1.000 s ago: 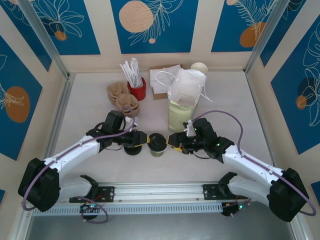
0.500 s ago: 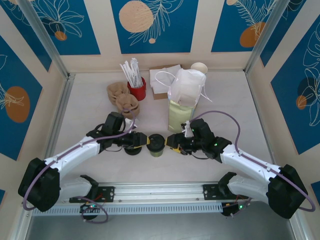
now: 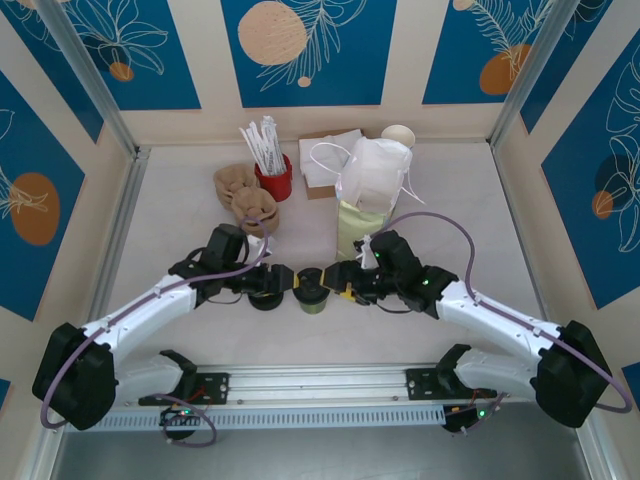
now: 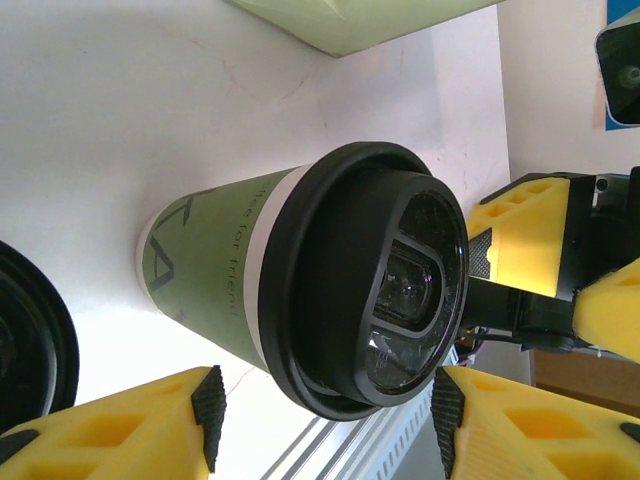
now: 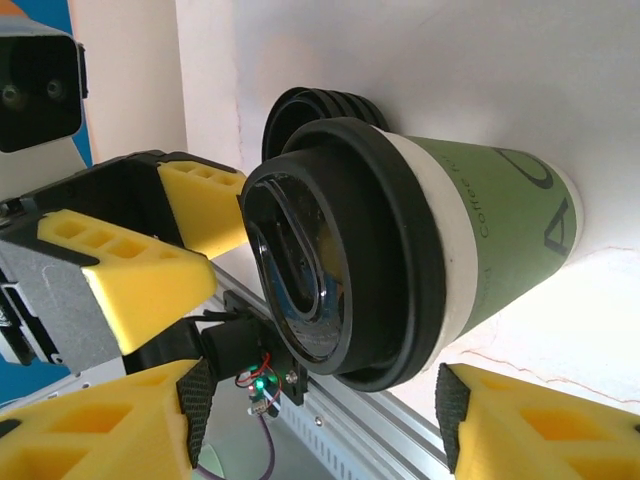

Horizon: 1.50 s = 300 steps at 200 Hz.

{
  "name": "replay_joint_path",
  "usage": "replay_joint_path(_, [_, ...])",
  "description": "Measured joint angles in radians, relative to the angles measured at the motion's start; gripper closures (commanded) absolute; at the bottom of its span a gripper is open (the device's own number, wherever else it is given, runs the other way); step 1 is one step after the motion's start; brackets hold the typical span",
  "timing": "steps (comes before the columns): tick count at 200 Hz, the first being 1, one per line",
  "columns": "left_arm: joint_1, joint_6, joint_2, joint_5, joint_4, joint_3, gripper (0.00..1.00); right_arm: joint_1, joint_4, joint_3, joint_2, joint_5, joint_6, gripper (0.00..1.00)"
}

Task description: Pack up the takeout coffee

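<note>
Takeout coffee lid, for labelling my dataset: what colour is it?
The lid is black, best seen in the left wrist view.

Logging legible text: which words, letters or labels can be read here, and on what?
"for friend": small print on the takeout coffee, left wrist view; cut off at both ends.
"Coffee": small print on the same cup, right wrist view.
"A": large letter on the cup; neighbouring letters only partly seen.
Top view: nothing large enough to read.

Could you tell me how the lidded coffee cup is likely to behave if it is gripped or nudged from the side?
The takeout coffee has paper walls, so a hard squeeze would probably dent it. Its black lid is wider than its base, so a high push may tip it. Being round, it would likely roll once down.
</note>
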Motion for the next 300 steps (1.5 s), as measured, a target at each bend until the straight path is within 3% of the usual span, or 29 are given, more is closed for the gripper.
replay_joint_path(98, [0.0, 0.015, 0.037, -0.013, 0.002, 0.042, 0.37, 0.058, -0.102, 0.084, 0.072, 0.11, -0.005, 0.33])
replay_joint_path(147, [0.0, 0.026, 0.069, -0.013, 0.008, 0.043, 0.41, 0.067, -0.138, 0.11, 0.1, 0.159, -0.015, 0.33])
replay_joint_path(195, [-0.001, 0.032, 0.092, -0.013, 0.009, 0.06, 0.47, 0.071, -0.172, 0.143, 0.146, 0.183, -0.027, 0.34])
replay_joint_path(300, [-0.02, 0.034, 0.133, -0.013, 0.008, 0.093, 0.47, 0.071, -0.232, 0.167, 0.156, 0.228, -0.046, 0.41])
